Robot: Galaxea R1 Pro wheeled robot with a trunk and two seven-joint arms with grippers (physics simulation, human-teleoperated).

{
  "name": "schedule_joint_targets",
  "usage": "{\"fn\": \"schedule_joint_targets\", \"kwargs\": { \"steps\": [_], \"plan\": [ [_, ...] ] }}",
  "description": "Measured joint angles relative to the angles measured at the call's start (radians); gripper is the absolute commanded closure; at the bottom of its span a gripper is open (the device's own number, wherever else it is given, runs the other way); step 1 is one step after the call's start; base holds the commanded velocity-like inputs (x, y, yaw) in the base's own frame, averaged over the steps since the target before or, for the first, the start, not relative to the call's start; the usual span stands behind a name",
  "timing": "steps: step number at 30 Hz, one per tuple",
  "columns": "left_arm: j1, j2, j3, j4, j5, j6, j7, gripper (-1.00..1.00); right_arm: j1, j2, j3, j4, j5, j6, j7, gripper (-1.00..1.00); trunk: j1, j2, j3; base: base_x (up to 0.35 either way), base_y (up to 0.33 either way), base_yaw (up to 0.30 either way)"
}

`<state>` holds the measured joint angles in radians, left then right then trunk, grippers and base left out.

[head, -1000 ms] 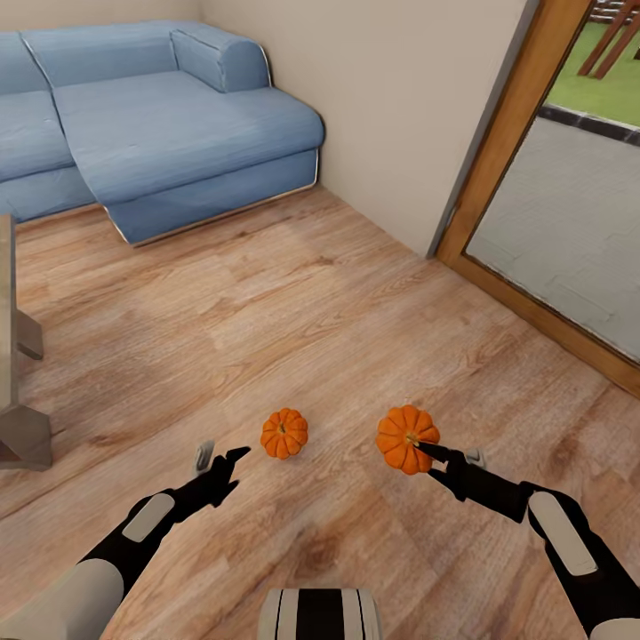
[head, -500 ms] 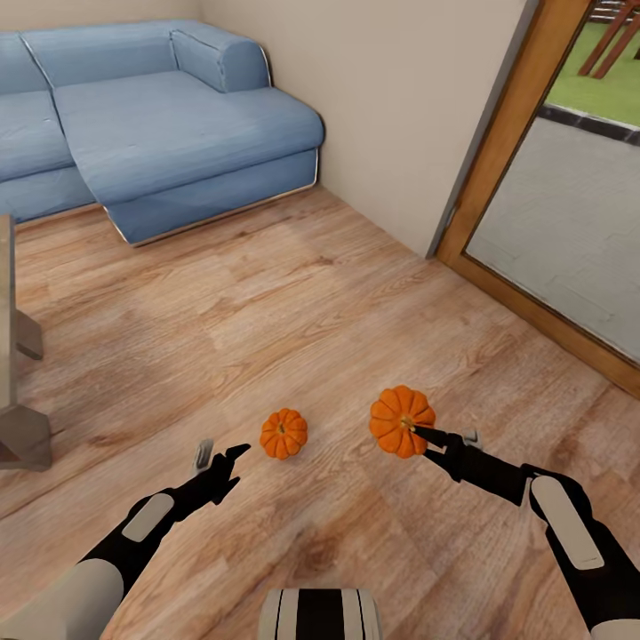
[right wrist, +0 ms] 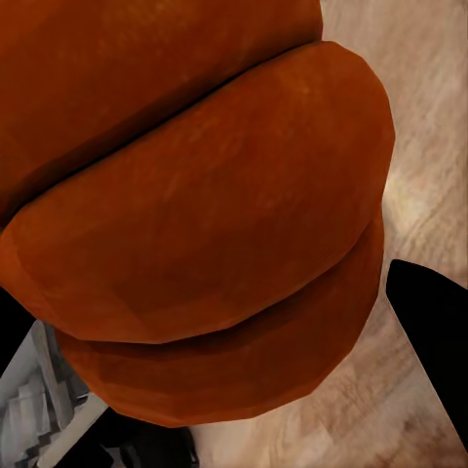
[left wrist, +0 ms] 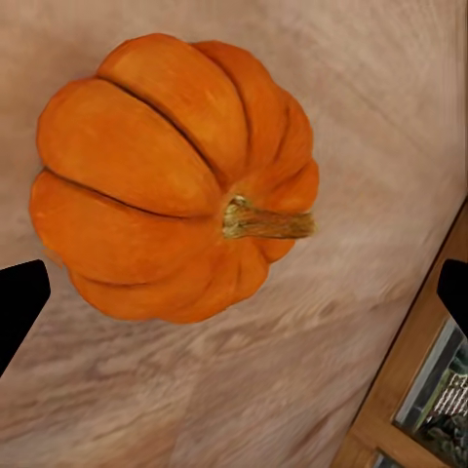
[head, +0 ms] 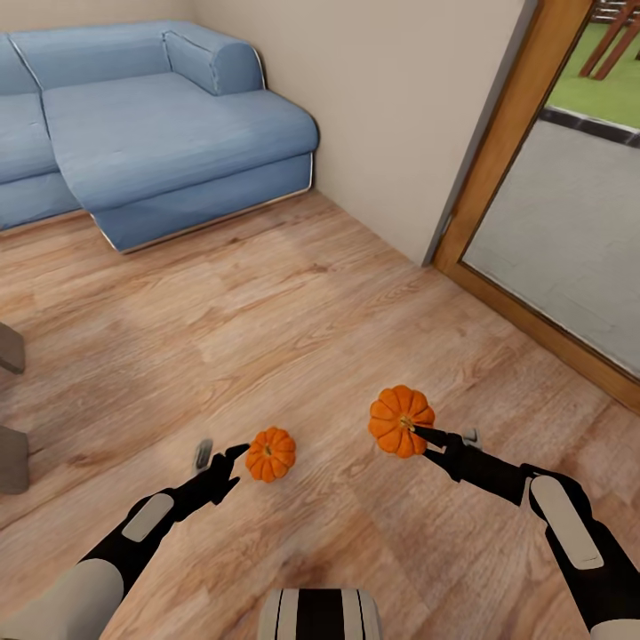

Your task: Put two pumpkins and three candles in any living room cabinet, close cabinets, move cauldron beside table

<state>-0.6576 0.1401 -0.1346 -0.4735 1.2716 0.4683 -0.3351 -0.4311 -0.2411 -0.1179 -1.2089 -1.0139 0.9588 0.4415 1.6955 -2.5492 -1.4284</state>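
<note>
One small orange pumpkin (head: 270, 453) lies on the wooden floor just right of my left gripper (head: 220, 455), which is open and apart from it. In the left wrist view this pumpkin (left wrist: 175, 175) sits between the two dark fingertips (left wrist: 19, 302), stem pointing sideways, with a gap on each side. My right gripper (head: 437, 436) is shut on the other pumpkin (head: 402, 420) and holds it a little above the floor. That pumpkin (right wrist: 195, 214) sits very close to the camera in the right wrist view, with one dark finger (right wrist: 434, 322) beside it.
A blue sofa (head: 160, 133) stands at the back left against the beige wall. A wood-framed glass door (head: 551, 231) runs along the right. Grey legs of the table (head: 11, 458) show at the left edge. Bare wooden floor (head: 293, 311) lies between the sofa and my arms.
The right gripper raised its pumpkin slightly. The whole view then shifted, so sofa and table slid left in the picture, and the floor pumpkin now sits closer to the left gripper.
</note>
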Motion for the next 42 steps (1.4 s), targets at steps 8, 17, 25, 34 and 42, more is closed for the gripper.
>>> {"fn": "schedule_joint_targets", "kwargs": {
  "steps": [8, 17, 25, 34, 42],
  "plan": [
    [0.000, 0.000, 0.003, 0.000, 0.000, -0.001, 0.000, -1.00, 0.000, 0.000, 0.002, 0.000, 0.000, 0.000, -0.001, 1.00, 0.000, 0.000, 0.000, 0.112, 0.033, 0.000],
    [0.000, 0.000, 0.003, 0.000, 0.000, -0.001, 0.000, -1.00, 0.000, 0.000, 0.003, 0.001, 0.001, 0.000, -0.001, 1.00, 0.000, 0.000, 0.000, 0.027, 0.032, 0.000],
    [0.000, 0.000, 0.004, 0.001, 0.000, -0.002, 0.005, -1.00, 0.000, 0.000, 0.003, 0.001, 0.000, 0.000, -0.001, 1.00, 0.000, 0.000, 0.000, 0.011, 0.018, 0.000],
    [0.000, 0.000, 0.004, 0.001, 0.000, -0.003, 0.010, -1.00, 0.000, 0.000, 0.003, 0.001, 0.000, 0.000, -0.001, 1.00, 0.000, 0.000, 0.000, 0.000, 0.001, 0.000],
    [0.000, -0.002, 0.003, 0.004, 0.000, -0.019, 0.014, -1.00, 0.000, 0.000, 0.003, 0.001, -0.001, 0.000, -0.001, 1.00, 0.002, -0.001, -0.015, 0.000, 0.000, 0.000]
  ]
}}
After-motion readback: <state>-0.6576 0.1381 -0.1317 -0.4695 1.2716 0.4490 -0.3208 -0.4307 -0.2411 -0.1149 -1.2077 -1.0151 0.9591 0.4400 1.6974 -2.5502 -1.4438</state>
